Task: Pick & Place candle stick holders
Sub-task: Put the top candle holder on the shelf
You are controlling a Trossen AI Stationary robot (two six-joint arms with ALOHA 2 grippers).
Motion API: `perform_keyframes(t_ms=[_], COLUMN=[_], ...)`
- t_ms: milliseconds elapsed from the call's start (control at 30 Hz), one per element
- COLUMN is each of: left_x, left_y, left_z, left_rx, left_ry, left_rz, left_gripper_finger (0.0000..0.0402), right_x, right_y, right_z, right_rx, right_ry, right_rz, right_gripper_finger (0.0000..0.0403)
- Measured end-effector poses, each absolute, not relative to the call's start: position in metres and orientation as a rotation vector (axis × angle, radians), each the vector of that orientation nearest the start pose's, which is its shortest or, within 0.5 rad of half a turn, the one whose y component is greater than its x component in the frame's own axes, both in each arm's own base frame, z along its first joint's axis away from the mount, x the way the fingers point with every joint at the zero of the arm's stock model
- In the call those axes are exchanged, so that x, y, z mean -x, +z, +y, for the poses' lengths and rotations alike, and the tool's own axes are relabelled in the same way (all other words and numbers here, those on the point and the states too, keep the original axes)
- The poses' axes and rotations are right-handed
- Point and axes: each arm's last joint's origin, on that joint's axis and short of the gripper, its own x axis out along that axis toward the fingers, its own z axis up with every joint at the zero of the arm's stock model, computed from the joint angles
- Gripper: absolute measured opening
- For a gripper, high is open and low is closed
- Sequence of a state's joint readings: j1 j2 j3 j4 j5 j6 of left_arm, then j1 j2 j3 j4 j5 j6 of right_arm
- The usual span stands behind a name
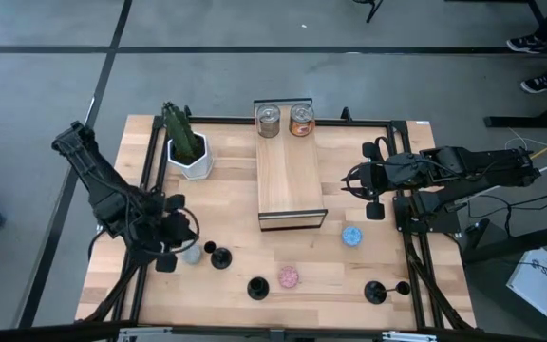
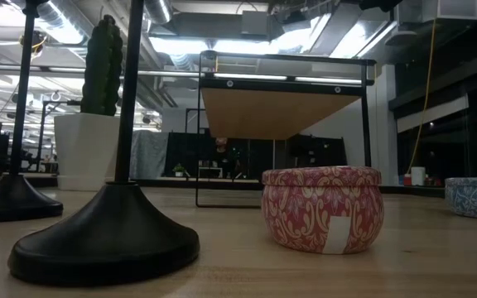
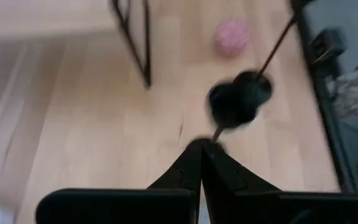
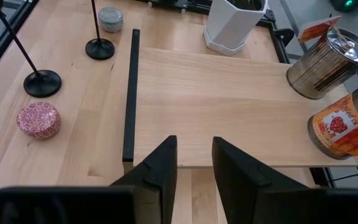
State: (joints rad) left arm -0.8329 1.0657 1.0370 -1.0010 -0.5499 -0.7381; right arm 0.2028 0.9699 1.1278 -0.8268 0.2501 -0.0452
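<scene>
Three black candle stick holders stand on their round bases along the table's near side: one (image 1: 219, 256) beside a grey disc (image 1: 191, 253), one (image 1: 257, 288) at the near edge, one (image 1: 375, 293) near the right edge. My left gripper (image 1: 174, 249) hovers at the near left, shut (image 3: 202, 147), with nothing seen between its fingers. The nearest holder (image 3: 238, 99) shows blurred just beyond its tips. My right gripper (image 1: 351, 183) hangs by the wooden riser's right edge, open (image 4: 194, 155), nothing between its fingers. In the low view two holders (image 2: 106, 240) (image 2: 11, 199) stand close by; no gripper shows there.
A wooden riser (image 1: 291, 180) on black legs stands mid-table with two metal tins (image 1: 269, 120) (image 1: 301, 120) at its far end. A cactus in a white pot (image 1: 188, 152) is at the far left. A pink disc (image 1: 289, 276) and a blue disc (image 1: 352, 236) lie nearer.
</scene>
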Motion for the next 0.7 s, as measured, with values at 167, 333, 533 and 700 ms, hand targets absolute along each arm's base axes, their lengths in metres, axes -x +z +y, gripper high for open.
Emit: perform_keyframes(t_ms=[167,333,533,700], left_x=[-0.131,-0.136,-0.150,-0.163], left_y=[0.300,0.290,0.270,0.252], left_z=[-0.127,-0.137,-0.154,-0.166], left_rx=[0.159,0.169,0.129,0.063], left_ry=[0.168,0.145,0.182,0.233], left_rz=[0.895,1.004,1.066,1.071], left_gripper_finger=[0.0003,0.0023,0.0071,0.0125], right_x=[-0.176,-0.176,-0.176,-0.176], right_y=[0.360,0.360,0.360,0.360], right_z=[0.029,0.029,0.029,0.029], right_rx=[0.193,0.194,0.193,0.193], right_ry=[-0.031,-0.031,-0.031,-0.031], right_rz=[0.653,0.653,0.653,0.653], right_gripper_finger=[0.0103,0.0103,0.0103,0.0103])
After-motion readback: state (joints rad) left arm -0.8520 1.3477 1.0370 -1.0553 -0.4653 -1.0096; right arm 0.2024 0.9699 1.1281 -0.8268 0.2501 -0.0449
